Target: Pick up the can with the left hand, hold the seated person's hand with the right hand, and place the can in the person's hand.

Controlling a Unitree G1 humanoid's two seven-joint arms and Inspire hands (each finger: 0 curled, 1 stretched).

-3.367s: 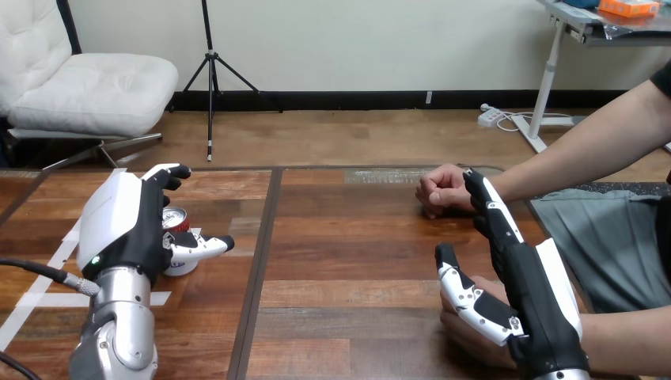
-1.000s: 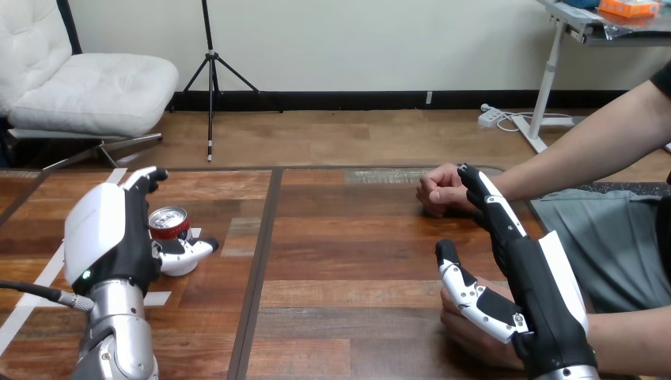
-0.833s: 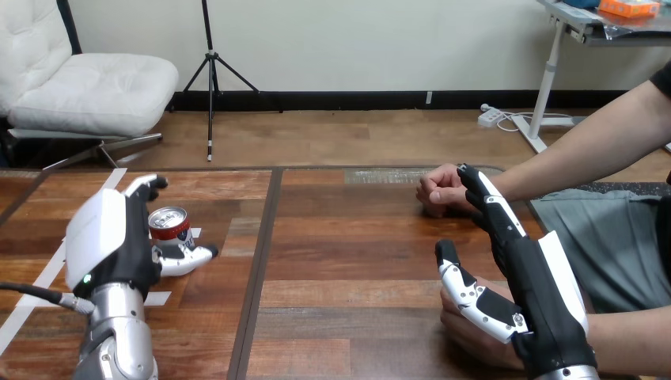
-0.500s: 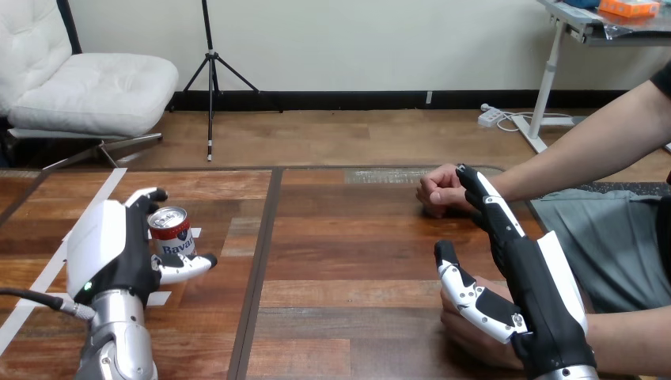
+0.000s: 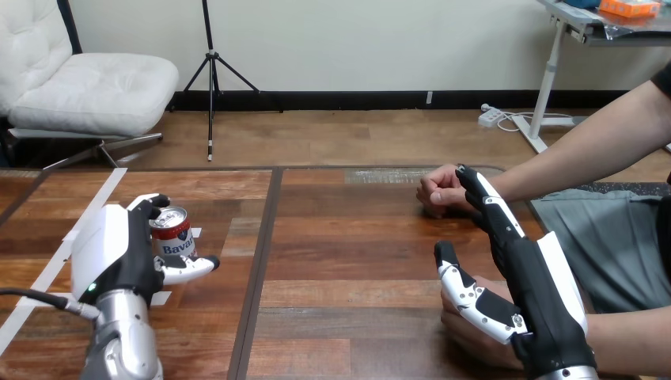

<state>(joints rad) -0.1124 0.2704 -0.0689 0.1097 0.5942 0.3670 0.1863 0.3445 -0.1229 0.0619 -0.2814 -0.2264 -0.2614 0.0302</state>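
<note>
The can [image 5: 173, 233] stands upright beside my open left hand [image 5: 115, 253], long axis vertical, at about 9 o'clock on the table [image 5: 348, 261]. My fingers [image 5: 150, 203] curl round its far side near the rim and my thumb [image 5: 190, 267] crosses its near side low down, but I do not yet have it clasped. Its base is on the wood.

My right hand [image 5: 538, 293] lies at about 4 o'clock with its fingers straight, pointing toward 11 o'clock, and its thumb spread. It is over the person's nearer hand [image 5: 471, 336], which shows beneath my palm, but nothing of mine is curled round it, so I judge that hold not yet made. My fingertips reach just beside the person's farther hand [image 5: 441, 190], a loose fist at about 2 o'clock.

What the next move turns on: from the can, the person's nearer hand lies at roughly 4 o'clock, well apart across the table's middle seam. I would carry the can upright along that line. My own right hand covers the place where the can must land, so I expect it must shift to grip and expose the person's palm first.
</note>
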